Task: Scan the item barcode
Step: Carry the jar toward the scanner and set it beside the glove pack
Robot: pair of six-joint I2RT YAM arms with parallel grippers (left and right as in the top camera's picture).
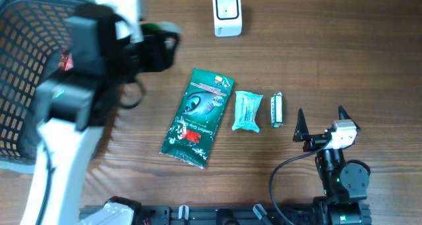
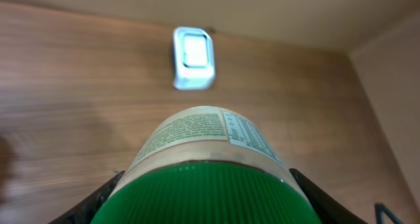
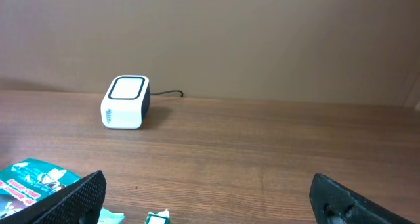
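Observation:
My left gripper is shut on a jar with a green ribbed lid and a pale printed label; its black fingers press both sides of the lid. No barcode shows on the label side I see. The jar points toward the white scanner on the table ahead. From above, the left gripper hangs left of the scanner, with a bit of green jar showing. My right gripper stands open and empty near the front right, its fingers wide apart, facing the scanner.
A grey plastic basket stands at the far left. A dark green packet, a light blue packet and a small green-and-white bar lie in a row mid-table. The scanner's cable runs off the back edge.

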